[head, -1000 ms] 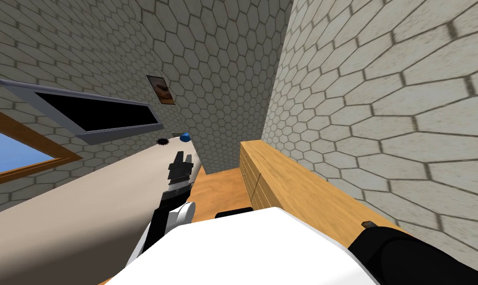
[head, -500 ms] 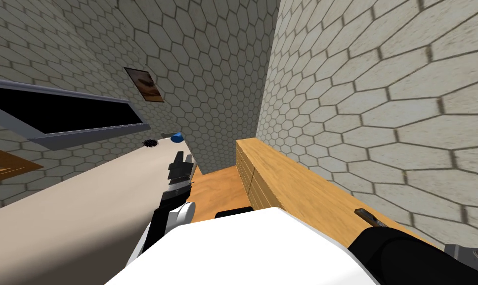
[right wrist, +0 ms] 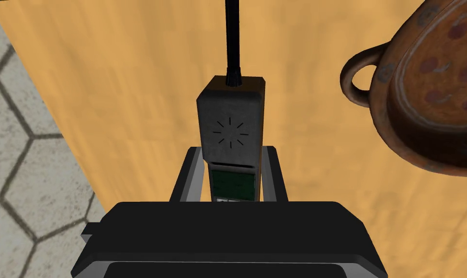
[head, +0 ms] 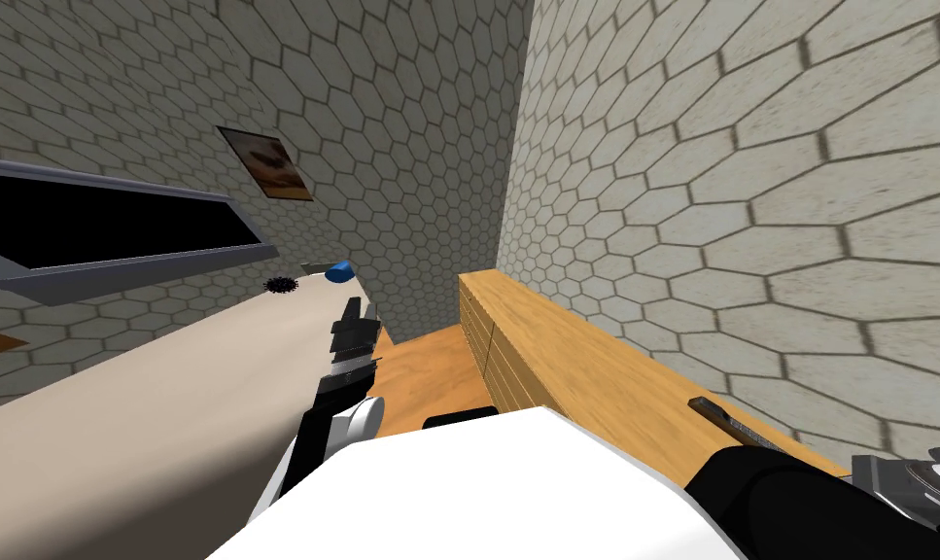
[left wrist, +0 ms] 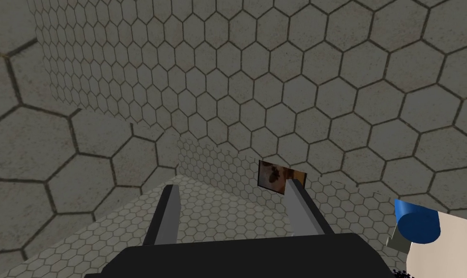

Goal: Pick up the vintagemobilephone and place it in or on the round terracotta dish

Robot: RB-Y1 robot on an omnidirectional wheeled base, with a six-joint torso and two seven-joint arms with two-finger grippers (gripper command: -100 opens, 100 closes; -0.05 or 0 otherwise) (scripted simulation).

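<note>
The phone being clasped by its sides in the right gripper, lower end hiding behind the gripper body, antenna running off frame, long axis pointing away along the fingers, near the half-cropped brown dish, left gripper hanging, fingers apart.

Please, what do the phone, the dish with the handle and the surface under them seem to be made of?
Phone: dark grey and matte, probably plastic, with a green screen and a thin black antenna.
Dish: reddish-brown, likely glazed earthenware, given the painted spots and faint sheen.
Surface: light wood, judging by the grain, with a smooth finish.
</note>
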